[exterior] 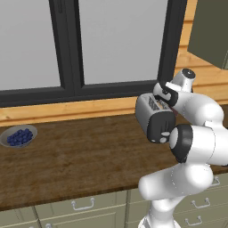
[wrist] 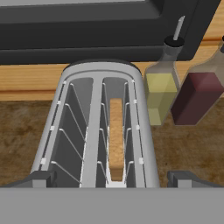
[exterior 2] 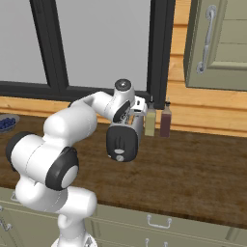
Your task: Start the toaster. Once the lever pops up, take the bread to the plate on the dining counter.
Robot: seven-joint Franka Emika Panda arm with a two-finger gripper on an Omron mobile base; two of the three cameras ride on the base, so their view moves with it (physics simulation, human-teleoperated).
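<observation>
The bread (wrist: 116, 138) stands on edge in the right-hand slot of the toaster (wrist: 98, 131), sunk between the wire guides with its tan crust edge facing up; the left slot holds nothing. The toaster sits on the dark wood-grain table (exterior: 75, 164), near the back edge below the black-framed window (exterior: 71, 49), its black end panel (exterior 2: 121, 144) turned toward the robot. In the left base view the silver body and slots (exterior: 153, 106) show just behind the arm's wrist.

The gripper (wrist: 113, 180) hangs directly above the near end of the toaster, looking down along its length. Its jaws are spread wide, one dark fingertip (wrist: 37, 179) outside each long side of the toaster, gripping nothing.

Just beside the toaster stand two bottles against the back wall, one of yellow liquid (wrist: 161, 94) and one of dark red liquid (wrist: 197, 98), close together. Well apart at the far left of the table rests a grey bowl of blueberries (exterior: 18, 136). Beige drawers with handles (exterior: 82, 205) line the table front.
</observation>
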